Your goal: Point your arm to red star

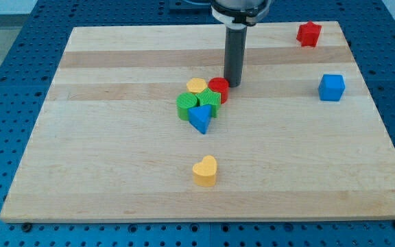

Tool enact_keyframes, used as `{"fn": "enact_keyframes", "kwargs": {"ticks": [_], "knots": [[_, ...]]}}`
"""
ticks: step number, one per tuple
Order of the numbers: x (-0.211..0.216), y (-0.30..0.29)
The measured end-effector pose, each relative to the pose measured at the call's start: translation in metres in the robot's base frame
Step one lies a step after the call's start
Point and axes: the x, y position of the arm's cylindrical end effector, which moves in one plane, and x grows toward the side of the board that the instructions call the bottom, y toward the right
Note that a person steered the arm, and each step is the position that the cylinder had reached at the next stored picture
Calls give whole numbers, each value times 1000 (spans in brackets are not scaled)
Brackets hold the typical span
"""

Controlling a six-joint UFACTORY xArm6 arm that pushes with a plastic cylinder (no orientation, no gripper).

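Note:
The red star point(308, 33) lies near the view's top right corner of the wooden board point(115, 158). My tip point(234, 83) stands near the board's middle, touching or just beside the right edge of a red cylinder point(219, 88). The red star is far to the upper right of my tip. The red cylinder belongs to a tight cluster with a yellow block point(197, 85), two green blocks point(187, 106) point(208, 100) and a blue triangle point(199, 118).
A blue cube point(332, 87) sits at the view's right, below the red star. A yellow heart point(205, 171) lies alone toward the view's bottom centre. The board rests on a blue perforated table point(5, 48).

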Motion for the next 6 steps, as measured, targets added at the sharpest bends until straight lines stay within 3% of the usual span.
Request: {"fn": "enact_keyframes", "kwargs": {"ticks": [3, 6], "knots": [[-98, 2], [-167, 104]]}}
